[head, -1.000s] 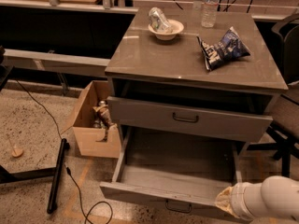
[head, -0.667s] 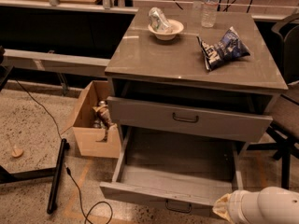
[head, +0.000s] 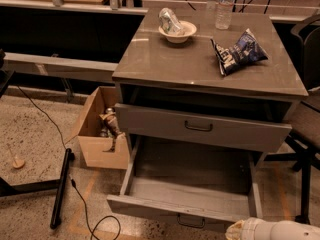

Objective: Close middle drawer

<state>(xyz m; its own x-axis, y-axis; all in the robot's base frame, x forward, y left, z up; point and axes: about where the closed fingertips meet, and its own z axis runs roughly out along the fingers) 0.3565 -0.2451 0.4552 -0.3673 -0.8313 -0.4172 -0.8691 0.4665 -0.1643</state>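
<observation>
The grey drawer cabinet (head: 150, 86) fills the view, and its counter (head: 165, 59) serves as a shelf for loose items. The middle drawer (head: 192, 194) sits low in the cabinet, pulled far out toward the camera. Its interior looks empty and its low front panel projects well past the taller-fronted drawer (head: 150, 121) above, which is only slightly ajar. That overhang leaves the panel and its small dark handle (head: 190, 222) exposed, so a straight push inward should do. A cardboard box (head: 97, 151) stands on the floor just beside the cabinet's left side, clear of the drawer's path. The gripper (head: 235, 231) hovers at the bottom right, just beside the front panel's right end, probably lined up to press on it; I cannot tell whether it is open or closed, and it appears to hold nothing. On the counter rest a chip bag (head: 239, 51), a water bottle (head: 225, 6) and a bowl (head: 177, 32).
</observation>
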